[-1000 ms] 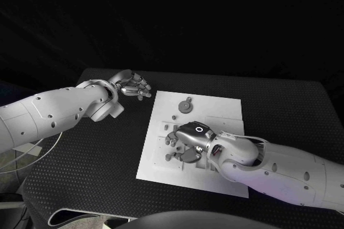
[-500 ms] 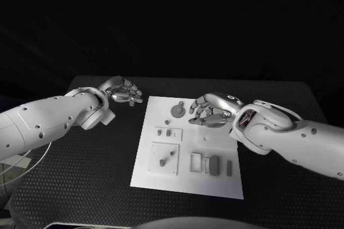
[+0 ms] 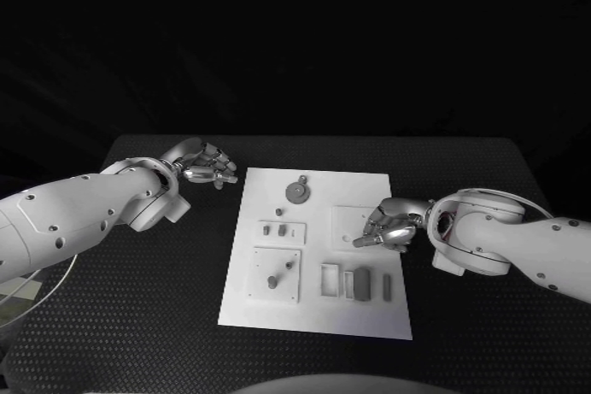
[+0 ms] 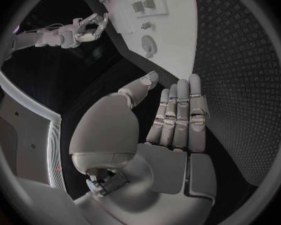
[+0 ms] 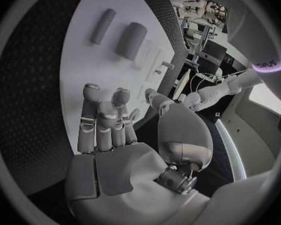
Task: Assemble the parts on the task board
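Task board [image 3: 318, 304], a white plate, lies mid-desk on the black desk [image 3: 148, 317], long side running away from the robot. Right hand [image 3: 389, 226] sits over the board's right edge, about halfway along, fingers curled down w/ tips well above a raised square pad there; they don't touch it. Nothing seen held in it; right wrist view shows the fingers [image 5: 98, 120] bent in over the white board w/ empty palm. Just nearer the robot than that hand lie the parts: a frame-like piece [image 3: 332, 279], a dark block [image 3: 362, 284] beside it, and a slim bar [image 3: 387, 286] next over, all near the hand but apart from it. Round gear-like disc [image 3: 297, 190] sits at the board's far end, well apart from the right hand, closer to the left one. Two small pieces [image 3: 281, 230] stand on a little plate on the board's left half; a peg [image 3: 272, 281] stands in a larger plate closer in. Left hand [image 3: 203, 165] hangs off the board's far left corner above the desk, fingers loosely bent, holding nothing; left wrist view shows its fingers [image 4: 178, 117] straight, side by side, palm bare.
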{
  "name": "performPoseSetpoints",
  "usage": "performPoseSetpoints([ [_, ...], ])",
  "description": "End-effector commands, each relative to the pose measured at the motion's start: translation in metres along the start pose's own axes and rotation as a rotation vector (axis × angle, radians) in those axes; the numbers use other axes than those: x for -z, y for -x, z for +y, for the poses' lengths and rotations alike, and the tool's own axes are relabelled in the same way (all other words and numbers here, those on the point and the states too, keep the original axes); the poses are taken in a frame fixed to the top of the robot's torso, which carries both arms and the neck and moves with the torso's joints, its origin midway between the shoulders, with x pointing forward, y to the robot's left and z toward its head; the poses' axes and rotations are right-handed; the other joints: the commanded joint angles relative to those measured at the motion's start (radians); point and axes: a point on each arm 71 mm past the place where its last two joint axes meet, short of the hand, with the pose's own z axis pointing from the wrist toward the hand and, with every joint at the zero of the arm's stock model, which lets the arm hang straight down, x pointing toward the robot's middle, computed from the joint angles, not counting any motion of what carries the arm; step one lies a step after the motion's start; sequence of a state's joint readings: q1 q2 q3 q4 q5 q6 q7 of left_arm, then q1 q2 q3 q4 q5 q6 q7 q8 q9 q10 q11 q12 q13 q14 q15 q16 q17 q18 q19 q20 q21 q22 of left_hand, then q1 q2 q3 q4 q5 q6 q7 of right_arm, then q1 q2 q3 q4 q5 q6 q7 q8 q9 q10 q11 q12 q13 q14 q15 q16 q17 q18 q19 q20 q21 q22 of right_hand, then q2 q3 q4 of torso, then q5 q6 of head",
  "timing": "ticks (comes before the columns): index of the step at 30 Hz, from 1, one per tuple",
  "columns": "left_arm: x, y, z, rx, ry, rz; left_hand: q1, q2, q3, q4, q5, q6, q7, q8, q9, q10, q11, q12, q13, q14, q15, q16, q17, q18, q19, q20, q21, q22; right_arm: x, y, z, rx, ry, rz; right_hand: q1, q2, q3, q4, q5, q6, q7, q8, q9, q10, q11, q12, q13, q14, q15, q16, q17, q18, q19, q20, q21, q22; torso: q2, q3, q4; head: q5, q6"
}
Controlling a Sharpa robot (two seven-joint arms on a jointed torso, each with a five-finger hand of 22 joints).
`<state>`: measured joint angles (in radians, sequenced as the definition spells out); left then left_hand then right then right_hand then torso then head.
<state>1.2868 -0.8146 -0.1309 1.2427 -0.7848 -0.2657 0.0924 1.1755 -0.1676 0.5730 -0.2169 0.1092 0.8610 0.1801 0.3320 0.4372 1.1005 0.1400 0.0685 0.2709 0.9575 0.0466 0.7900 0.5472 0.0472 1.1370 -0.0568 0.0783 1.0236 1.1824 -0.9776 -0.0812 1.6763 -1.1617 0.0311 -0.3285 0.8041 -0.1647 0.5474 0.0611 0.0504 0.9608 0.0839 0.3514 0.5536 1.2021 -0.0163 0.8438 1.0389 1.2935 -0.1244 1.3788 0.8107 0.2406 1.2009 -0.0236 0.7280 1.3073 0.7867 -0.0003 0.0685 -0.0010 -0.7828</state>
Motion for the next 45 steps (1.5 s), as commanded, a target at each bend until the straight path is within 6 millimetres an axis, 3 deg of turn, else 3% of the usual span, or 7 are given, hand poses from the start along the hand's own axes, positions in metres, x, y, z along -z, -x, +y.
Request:
performPoseSetpoints([
  [1,0.000,-0.001,-0.001,0.005,-0.003,0.008,0.008,0.002,-0.002,0.002,-0.002,-0.006,-0.002,0.006,-0.001,0.001,0.004,0.000,-0.001,0.007,-0.003,-0.007,0.002,0.015,0.007,0.002,-0.004,0.001,0.006,-0.015,-0.009,-0.063,-0.114,0.144,-0.037,-0.012,-0.005,0.037,-0.002,0.011,0.000,0.006,0.006,-0.004,-0.012,0.026,0.021,0.005,-0.013,0.010,0.006,0.021,0.003,-0.009,0.000,0.021,0.001,-0.0005,-0.0008,-0.001,-0.004],
  [8,-0.001,-0.002,-0.002,0.005,-0.001,0.012,0.008,0.002,-0.002,0.002,-0.002,-0.006,-0.002,0.006,-0.001,0.001,0.004,0.000,-0.001,0.008,-0.003,-0.007,0.002,0.015,0.007,0.002,-0.005,0.001,0.012,-0.024,-0.012,-0.032,-0.142,0.204,-0.076,-0.036,0.007,0.117,-0.002,0.034,-0.010,0.014,0.022,0.000,-0.023,0.072,0.052,0.002,-0.023,0.036,0.022,0.021,0.008,-0.023,0.015,0.023,0.001,-0.0019,0.0015,-0.010,-0.011],
  [18,-0.001,-0.002,-0.001,0.006,0.003,0.016,0.007,0.002,-0.002,0.004,-0.001,-0.006,-0.002,0.007,-0.001,0.001,0.004,0.000,-0.001,0.008,-0.003,-0.008,0.003,0.014,0.007,0.002,-0.005,0.001,0.015,-0.030,-0.016,-0.013,-0.156,0.253,-0.076,-0.027,-0.001,0.166,-0.001,0.062,-0.021,0.021,0.036,0.018,-0.034,0.090,0.058,0.002,-0.032,0.056,0.031,0.021,0.007,-0.030,0.035,0.024,0.002,-0.0028,0.0015,-0.012,-0.019],
  [24,-0.001,-0.003,-0.001,0.007,0.004,0.017,0.006,0.002,-0.003,0.005,-0.001,-0.006,-0.002,0.007,-0.001,0.001,0.004,0.000,-0.002,0.008,-0.002,-0.008,0.003,0.014,0.007,0.002,-0.005,0.001,0.015,-0.038,-0.017,-0.008,-0.161,0.278,-0.074,-0.015,-0.015,0.181,-0.001,0.069,-0.024,0.020,0.040,0.023,-0.036,0.093,0.058,0.001,-0.034,0.063,0.034,0.021,0.004,-0.032,0.043,0.024,0.002,-0.0026,0.0005,-0.013,-0.024],
  [37,-0.001,-0.003,-0.001,0.007,0.002,0.019,0.004,0.002,-0.003,0.007,0.000,-0.006,-0.002,0.007,-0.001,0.001,0.004,0.000,-0.002,0.008,-0.002,-0.009,0.005,0.014,0.007,0.002,-0.005,0.001,0.000,-0.051,-0.005,-0.001,-0.140,0.276,-0.069,-0.018,-0.026,0.187,-0.001,0.067,-0.024,0.017,0.041,0.023,-0.036,0.092,0.057,-0.001,-0.034,0.065,0.034,0.021,0.000,-0.033,0.047,0.024,0.002,-0.0014,0.0024,-0.016,-0.027],
  [45,0.000,-0.002,0.000,0.008,0.005,0.016,0.003,0.002,-0.003,0.008,0.000,-0.006,-0.002,0.007,-0.002,0.001,0.004,0.000,-0.002,0.008,-0.002,-0.009,0.005,0.014,0.008,0.002,-0.005,0.001,-0.007,-0.049,-0.003,0.020,-0.145,0.244,-0.026,-0.026,-0.048,0.163,-0.002,0.060,-0.021,0.007,0.043,0.020,-0.033,0.087,0.053,-0.004,-0.032,0.063,0.031,0.021,-0.008,-0.033,0.055,0.022,0.002,-0.0015,0.0028,-0.013,-0.032],
])
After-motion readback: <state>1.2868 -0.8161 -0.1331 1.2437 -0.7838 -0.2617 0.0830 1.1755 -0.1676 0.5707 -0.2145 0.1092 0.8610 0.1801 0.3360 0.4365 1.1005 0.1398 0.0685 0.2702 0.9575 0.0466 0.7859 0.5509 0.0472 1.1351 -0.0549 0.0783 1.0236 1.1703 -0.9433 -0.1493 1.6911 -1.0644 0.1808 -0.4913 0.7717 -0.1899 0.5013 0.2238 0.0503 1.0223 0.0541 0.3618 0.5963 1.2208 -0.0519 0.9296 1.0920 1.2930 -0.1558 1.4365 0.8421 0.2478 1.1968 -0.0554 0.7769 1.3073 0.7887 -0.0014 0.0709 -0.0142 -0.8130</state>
